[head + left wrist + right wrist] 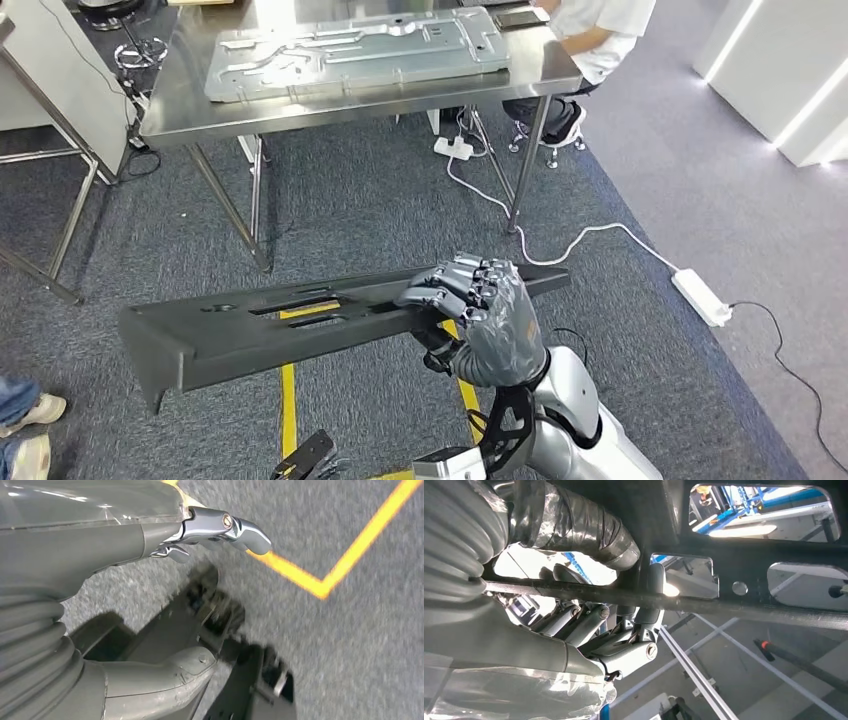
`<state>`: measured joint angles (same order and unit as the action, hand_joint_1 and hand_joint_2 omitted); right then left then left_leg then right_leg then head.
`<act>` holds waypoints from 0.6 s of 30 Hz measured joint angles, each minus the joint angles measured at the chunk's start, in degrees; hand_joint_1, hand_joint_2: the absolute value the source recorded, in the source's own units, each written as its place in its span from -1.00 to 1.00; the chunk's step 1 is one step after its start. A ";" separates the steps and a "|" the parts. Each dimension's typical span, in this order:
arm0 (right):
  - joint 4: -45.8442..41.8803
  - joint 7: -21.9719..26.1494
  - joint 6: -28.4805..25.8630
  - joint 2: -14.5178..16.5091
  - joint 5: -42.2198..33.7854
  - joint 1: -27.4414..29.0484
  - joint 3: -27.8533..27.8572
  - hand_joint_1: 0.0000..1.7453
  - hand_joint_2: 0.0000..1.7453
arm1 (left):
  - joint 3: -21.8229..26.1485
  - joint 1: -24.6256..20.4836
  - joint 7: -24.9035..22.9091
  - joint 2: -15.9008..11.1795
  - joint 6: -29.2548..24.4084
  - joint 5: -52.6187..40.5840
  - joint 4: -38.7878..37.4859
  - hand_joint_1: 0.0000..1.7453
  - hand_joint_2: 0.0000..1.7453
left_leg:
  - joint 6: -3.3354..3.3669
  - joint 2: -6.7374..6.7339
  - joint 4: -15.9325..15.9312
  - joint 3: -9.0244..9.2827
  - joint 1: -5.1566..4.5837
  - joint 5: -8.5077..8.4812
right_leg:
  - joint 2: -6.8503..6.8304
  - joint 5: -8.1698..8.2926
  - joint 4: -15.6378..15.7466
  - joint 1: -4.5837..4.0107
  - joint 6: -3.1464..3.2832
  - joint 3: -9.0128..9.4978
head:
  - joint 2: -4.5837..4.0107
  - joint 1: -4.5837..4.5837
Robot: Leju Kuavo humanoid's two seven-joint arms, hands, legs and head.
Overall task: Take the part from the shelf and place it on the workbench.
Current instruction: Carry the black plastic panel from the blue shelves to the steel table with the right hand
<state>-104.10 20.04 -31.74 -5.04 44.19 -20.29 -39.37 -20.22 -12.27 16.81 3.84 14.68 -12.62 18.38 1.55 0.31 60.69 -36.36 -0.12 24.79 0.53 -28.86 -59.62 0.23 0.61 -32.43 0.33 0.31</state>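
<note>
- part [300,325]: dark grey, slotted
- right hand [490,315]: grey, darker fingers
- counter [170,110]: shiny steel
- floor [350,200]: speckled grey carpet, yellow lines [288,400]
- power strip [702,297]: white

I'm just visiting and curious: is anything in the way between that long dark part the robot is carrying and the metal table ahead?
Nothing visible stands in the way. The right hand grips the dark part above bare carpet facing the workbench. On the bench, though, a large grey panel covers most of the top, leaving little free surface.

A steel workbench [180,110] carries a flat grey stamped metal panel [360,52] on its top.
</note>
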 joint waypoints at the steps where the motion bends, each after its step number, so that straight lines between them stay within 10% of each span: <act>1: 0.00 0.00 -0.01 0.00 0.01 0.00 -0.01 1.00 1.00 | -0.01 0.01 0.00 0.00 0.00 -0.01 0.00 -1.00 1.00 | 0.21 0.02 -0.63 0.35 -0.24 0.38 | 0.00 -0.06 0.15 0.06 -0.29 0.01 | 0.00 -0.01; 5: -0.05 0.00 -0.04 0.01 0.02 -0.07 -0.01 1.00 1.00 | -0.03 0.04 0.03 0.03 0.00 0.02 0.08 -1.00 1.00 | 1.10 0.00 -2.90 2.07 0.11 0.44 | -0.28 -1.20 -1.00 0.03 -1.46 -0.09 | 0.00 -0.02; 10: 0.04 0.01 -0.04 -0.05 -0.02 0.24 -0.01 1.00 1.00 | -0.10 0.06 0.01 0.18 0.07 0.03 0.11 -1.00 1.00 | 1.84 -0.05 -3.32 3.68 0.13 1.49 | -0.40 -4.68 -14.84 0.37 -2.26 -9.10 | 0.00 0.00; 14: 0.17 0.00 -0.04 -0.07 -0.02 0.26 -0.01 1.00 1.00 | -0.14 0.11 0.02 0.28 0.13 0.03 0.11 -1.00 1.00 | 1.09 0.12 -2.26 4.85 0.20 3.40 | -0.53 3.22 -4.14 0.69 -2.39 -5.70 | 0.00 0.02; 18: 0.24 0.00 -0.06 -0.07 -0.02 0.21 -0.02 1.00 1.00 | -0.20 -0.01 0.08 0.30 0.17 -0.01 0.13 -1.00 1.00 | -0.27 0.06 -2.03 4.99 0.05 4.48 | -0.23 3.11 -0.70 0.45 -1.05 -4.13 | 0.00 -0.02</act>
<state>-103.86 20.04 -31.80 -5.10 44.18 -20.08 -39.39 -20.42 -12.28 16.90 4.13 14.86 -12.63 18.51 1.28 0.37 58.65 -31.37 -0.06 29.27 0.29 -25.75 -60.32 0.68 -0.45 -36.57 0.33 0.29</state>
